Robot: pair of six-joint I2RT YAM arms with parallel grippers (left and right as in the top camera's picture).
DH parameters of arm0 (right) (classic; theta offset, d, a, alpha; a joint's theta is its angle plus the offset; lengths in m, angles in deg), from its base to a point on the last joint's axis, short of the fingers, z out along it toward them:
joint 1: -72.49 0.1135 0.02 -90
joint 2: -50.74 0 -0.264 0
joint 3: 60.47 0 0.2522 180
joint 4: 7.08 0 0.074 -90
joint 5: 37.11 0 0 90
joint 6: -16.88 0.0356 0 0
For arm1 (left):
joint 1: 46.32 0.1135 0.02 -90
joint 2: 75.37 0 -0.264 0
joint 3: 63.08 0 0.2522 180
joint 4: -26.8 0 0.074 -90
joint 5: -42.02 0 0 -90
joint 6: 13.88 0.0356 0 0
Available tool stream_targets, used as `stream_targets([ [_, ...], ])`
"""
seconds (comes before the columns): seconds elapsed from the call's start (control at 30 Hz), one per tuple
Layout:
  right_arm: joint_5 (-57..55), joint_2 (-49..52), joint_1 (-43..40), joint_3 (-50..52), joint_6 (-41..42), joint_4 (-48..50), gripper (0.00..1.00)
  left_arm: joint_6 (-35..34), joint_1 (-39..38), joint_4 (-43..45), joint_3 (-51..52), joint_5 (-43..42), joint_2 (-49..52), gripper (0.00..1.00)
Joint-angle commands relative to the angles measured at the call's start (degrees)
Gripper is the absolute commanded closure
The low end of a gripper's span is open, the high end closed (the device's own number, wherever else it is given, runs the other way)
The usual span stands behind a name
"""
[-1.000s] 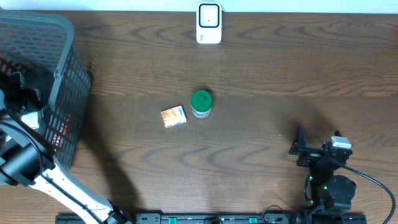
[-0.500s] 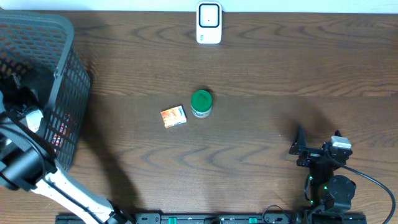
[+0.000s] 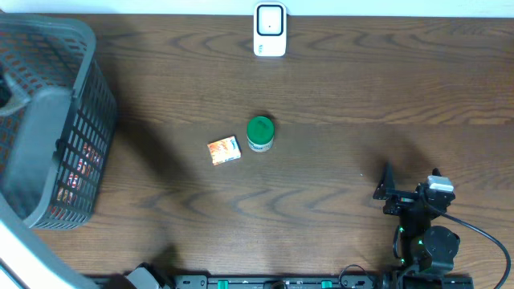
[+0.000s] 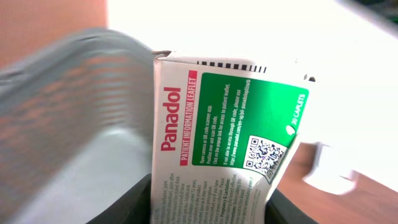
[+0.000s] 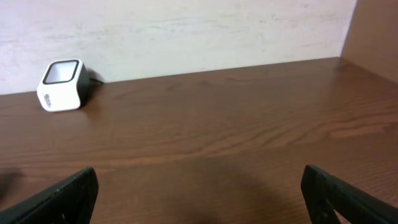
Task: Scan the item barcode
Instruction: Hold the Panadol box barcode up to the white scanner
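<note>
A white and green Panadol box [image 4: 217, 130] fills the left wrist view, upright, with a QR code on its green panel. My left gripper [image 4: 208, 208] is shut on its lower end, a dark finger on each side. Behind it is the grey mesh basket [image 4: 74, 81], which stands at the table's left edge [image 3: 80, 48]. Overhead, the left arm is only a white blur at the near left corner, below the basket. The white barcode scanner [image 3: 270, 30] stands at the far middle edge of the table, also in the right wrist view [image 5: 60, 85]. My right gripper [image 3: 409, 186] rests open at the near right, nothing between its fingers [image 5: 199, 186].
A green-lidded jar [image 3: 259, 133] and a small orange box [image 3: 224, 150] lie side by side mid-table. More packets show through the mesh of the basket [image 3: 76, 172].
The left arm, earlier reaching down into the basket, has risen out of it and now blurs at the near left corner. The right arm has not moved.
</note>
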Motion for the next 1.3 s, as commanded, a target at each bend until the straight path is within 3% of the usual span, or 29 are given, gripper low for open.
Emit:
stream_targets([
  [0.0, 0.04, -0.35, -0.37, 0.2, -0.76, 0.02, 0.01, -4.76, -4.28, -1.99, -0.52, -18.56, -4.63, 0.55],
  [0.27, 0.04, -0.35, -0.37, 0.2, -0.76, 0.02, 0.01, -1.7, -27.02, -11.82, -0.44, -18.69, -7.52, 0.55],
  [0.53, 0.04, -0.35, -0.37, 0.2, -0.76, 0.02, 0.01, -1.7, -53.46, -12.2, -0.44, -6.43, -2.25, 0.55],
  [0.73, 0.04, -0.35, -0.37, 0.2, -0.76, 0.02, 0.01, -1.7, -68.04, -9.29, -0.44, 4.63, 6.05, 0.55],
  [1.0, 0.04, -0.35, -0.37, 0.2, -0.76, 0.02, 0.01, -1.05, -78.29, -2.84, -0.44, 5.86, 22.32, 0.55],
  [1.27, 0.04, -0.35, -0.37, 0.2, -0.76, 0.02, 0.01, 1.84, -81.07, 0.55, -0.44, 5.99, 35.76, 0.55],
])
